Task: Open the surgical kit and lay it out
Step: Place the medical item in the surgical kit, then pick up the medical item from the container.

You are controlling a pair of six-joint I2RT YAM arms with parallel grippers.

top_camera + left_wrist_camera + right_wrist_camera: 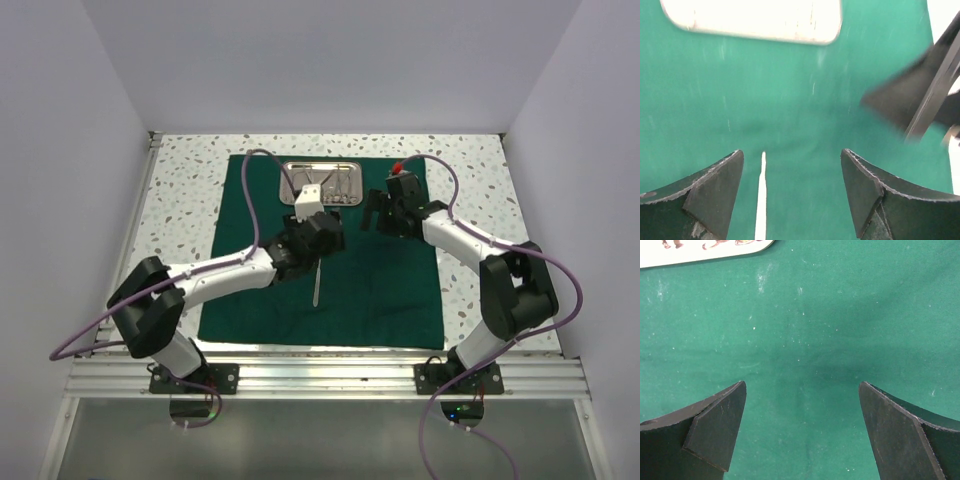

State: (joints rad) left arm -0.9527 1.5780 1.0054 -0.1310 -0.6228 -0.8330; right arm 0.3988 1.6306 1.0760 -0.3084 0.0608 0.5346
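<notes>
Left end effector (791, 165) and right end effector (802, 390) both gape wide and empty above the dark green cloth (400, 290), spread flat; one slim instrument (316, 285) lies mid-frame, other instruments (335, 188) sit in the steel tray (345, 166) at upper centre, not yet laid out.

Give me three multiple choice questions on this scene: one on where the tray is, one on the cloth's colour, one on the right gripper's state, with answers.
1. Where is the steel tray? A) on the cloth, at its far edge; B) on bare table; C) held by a gripper.
2. What colour is the cloth? A) blue; B) white; C) dark green.
3. How is the right gripper? A) shut on tweezers; B) open, empty; C) shut on cloth.
Answers: 1 A, the top view shows it lying on the cloth by the far edge. 2 C, every view shows green fabric. 3 B, its jaws stand wide apart over bare cloth.
</notes>
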